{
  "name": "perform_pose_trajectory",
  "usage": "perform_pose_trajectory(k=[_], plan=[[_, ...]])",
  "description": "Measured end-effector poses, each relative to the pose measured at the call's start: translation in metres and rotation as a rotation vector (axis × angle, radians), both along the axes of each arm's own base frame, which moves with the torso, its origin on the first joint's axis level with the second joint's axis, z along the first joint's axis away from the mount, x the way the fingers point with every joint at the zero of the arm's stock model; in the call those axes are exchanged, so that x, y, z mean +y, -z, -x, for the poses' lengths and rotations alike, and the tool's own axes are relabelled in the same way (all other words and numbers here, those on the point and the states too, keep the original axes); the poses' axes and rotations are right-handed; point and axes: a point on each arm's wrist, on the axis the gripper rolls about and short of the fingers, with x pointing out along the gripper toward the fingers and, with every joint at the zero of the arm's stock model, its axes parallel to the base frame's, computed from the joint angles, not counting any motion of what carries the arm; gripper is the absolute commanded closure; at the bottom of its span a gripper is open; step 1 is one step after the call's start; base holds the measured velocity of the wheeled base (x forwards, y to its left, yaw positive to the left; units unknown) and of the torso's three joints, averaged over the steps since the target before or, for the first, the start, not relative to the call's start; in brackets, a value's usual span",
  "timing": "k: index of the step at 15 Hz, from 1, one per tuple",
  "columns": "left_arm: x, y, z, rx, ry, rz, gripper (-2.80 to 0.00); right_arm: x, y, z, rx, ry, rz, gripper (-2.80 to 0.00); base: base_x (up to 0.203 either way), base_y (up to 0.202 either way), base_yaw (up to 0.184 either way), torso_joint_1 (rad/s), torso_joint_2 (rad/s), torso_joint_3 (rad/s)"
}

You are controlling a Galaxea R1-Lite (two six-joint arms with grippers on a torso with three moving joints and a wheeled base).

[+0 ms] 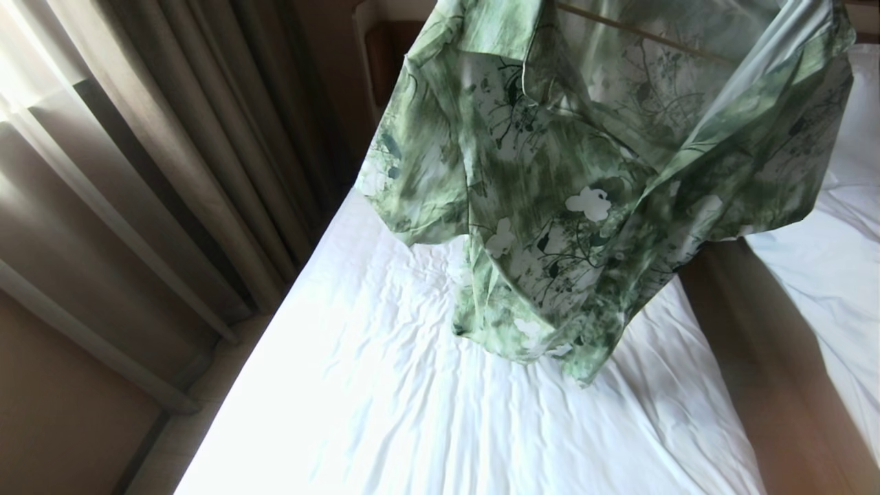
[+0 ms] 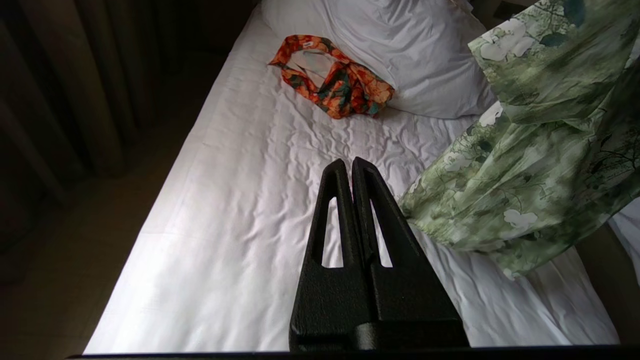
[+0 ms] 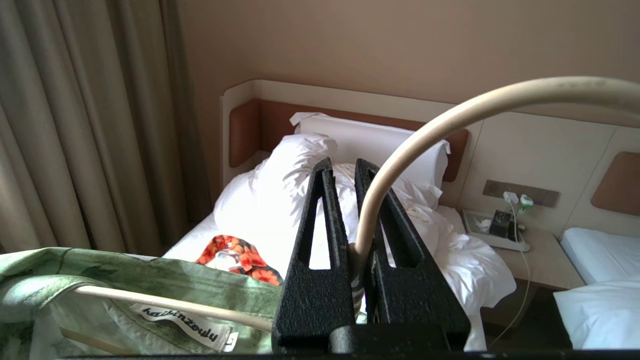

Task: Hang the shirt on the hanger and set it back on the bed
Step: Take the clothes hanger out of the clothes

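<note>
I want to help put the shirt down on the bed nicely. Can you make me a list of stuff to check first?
1. Right gripper holding the hanger: ok, shut on it just under the hook.
2. Shirt on the hanger: ok at the collar, where the hanger arm runs inside; the far shoulder cannot tell.
3. Shirt off the bed: ok, it hangs above the sheet, hem low.
4. Landing spot free: ok, bare sheet below; the orange garment lies further up by the pillow.
5. Left gripper out of the way: ok, shut, empty, beside the shirt.
6. Buttons done up: cannot tell.
</note>
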Motion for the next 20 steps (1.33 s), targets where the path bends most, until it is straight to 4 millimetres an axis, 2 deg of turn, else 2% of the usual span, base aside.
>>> perform_pose_trajectory(k=[6,11,16,20], plan=[[0.002,-0.001,0.007,-0.016,0.016,-0.005,0.00,0.001,0.002,-0.001,0.022,0.018,-0.006,0.00,0.000,0.000,0.000,0.000,0.00,0.000],[-0.003,-0.022,-0.001,-0.029,0.112,-0.012,0.00,0.001,0.010,-0.001,0.130,0.027,0.025,0.00,0.000,0.000,0.000,0.000,0.00,0.000],[-0.014,-0.047,-0.023,-0.008,0.279,-0.033,0.00,0.010,0.019,0.005,0.245,-0.024,0.017,0.00,0.000,0.000,0.000,0.000,0.00,0.000],[-0.032,-0.062,-0.057,0.058,0.384,-0.042,0.00,0.016,0.025,0.006,0.304,-0.057,0.008,0.00,0.000,0.000,0.000,0.000,0.00,0.000]])
